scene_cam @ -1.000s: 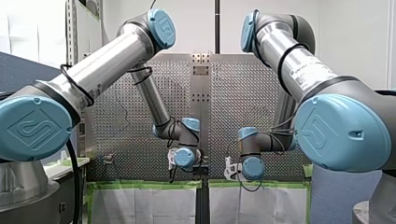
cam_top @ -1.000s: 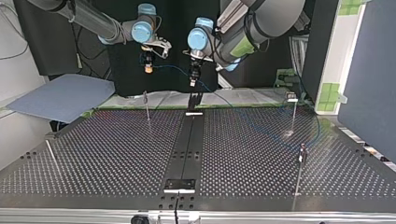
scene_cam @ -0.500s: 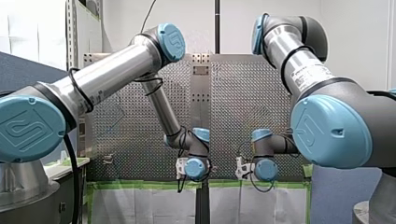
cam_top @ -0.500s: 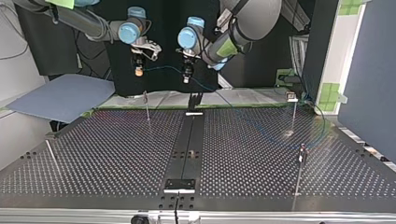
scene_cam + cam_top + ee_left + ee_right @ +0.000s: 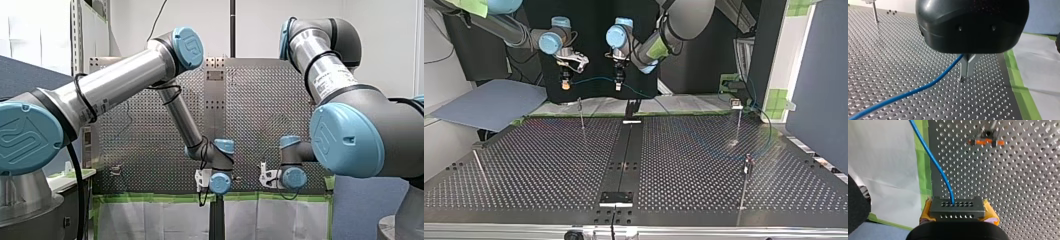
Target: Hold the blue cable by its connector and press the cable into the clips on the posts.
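The blue cable [image 5: 591, 79] hangs between my two grippers above the table's far edge in the top view. My right gripper [image 5: 566, 84] is shut on the cable's grey connector [image 5: 957, 206], with its yellow pads [image 5: 926, 211] on either side. My left gripper [image 5: 967, 71] has its metal fingers shut on the blue cable [image 5: 923, 87] further along. From there the cable trails down over the perforated table [image 5: 704, 137]. A thin post [image 5: 581, 114] stands below the right gripper. Ahead of that gripper is an orange-marked clip [image 5: 986, 138].
More posts stand at the top view's right [image 5: 738, 120] [image 5: 746, 172], and a rod [image 5: 480, 167] leans at its left. A blue-grey sheet [image 5: 489, 102] lies beyond the table's left corner. Green tape [image 5: 1014, 72] and white paper [image 5: 1038, 67] border the far edge.
Both arms have shifted toward the top view's left, carrying the cable with them. Both grips are unchanged.
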{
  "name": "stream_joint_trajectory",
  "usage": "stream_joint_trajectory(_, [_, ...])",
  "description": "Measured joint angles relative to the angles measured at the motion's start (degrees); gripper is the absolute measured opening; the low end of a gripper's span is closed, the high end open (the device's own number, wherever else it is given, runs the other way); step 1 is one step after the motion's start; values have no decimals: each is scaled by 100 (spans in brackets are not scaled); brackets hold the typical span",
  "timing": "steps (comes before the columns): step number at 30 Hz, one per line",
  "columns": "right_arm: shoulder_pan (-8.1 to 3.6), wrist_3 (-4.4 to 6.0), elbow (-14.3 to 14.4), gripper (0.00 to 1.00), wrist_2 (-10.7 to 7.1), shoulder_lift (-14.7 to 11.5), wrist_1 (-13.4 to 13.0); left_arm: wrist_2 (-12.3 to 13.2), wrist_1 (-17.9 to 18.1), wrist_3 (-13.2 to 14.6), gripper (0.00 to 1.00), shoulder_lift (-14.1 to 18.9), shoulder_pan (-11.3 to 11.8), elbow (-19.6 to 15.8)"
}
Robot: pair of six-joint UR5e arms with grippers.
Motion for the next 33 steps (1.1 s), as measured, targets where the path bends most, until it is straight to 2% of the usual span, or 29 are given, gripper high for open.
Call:
stream_joint_trajectory(3, [-149, -13, -74, 0, -151, 1, -6, -101, -86, -21, 2, -129, -76, 138])
stream_joint_trajectory(8, [-398, -92, -229, 0, -399, 3, 3, -247, -80, -72, 2, -363, -168, 375])
stream_joint_trajectory(14, [-610, -94, -365, 0, -687, 5, 77, -334, -112, -134, 2, -626, -237, 647])
stream_joint_trajectory(19, [-782, -88, -383, 0, -845, 11, 93, -348, -87, -175, 2, -697, -307, 873])
stream_joint_trajectory(23, [-981, -93, -407, 0, -985, 28, 98, -344, -127, -183, 2, -708, -324, 1098])
stream_joint_trajectory(26, [-1059, -101, -488, 0, -1028, 106, 148, -343, -144, -181, 2, -710, -320, 1251])
stream_joint_trajectory(31, [-1089, -121, -613, 0, -1041, 222, 213, -337, -154, -171, 2, -712, -274, 1371])
stream_joint_trajectory(33, [-1095, -173, -678, 0, -1040, 286, 269, -330, -155, -165, 2, -710, -254, 1388])
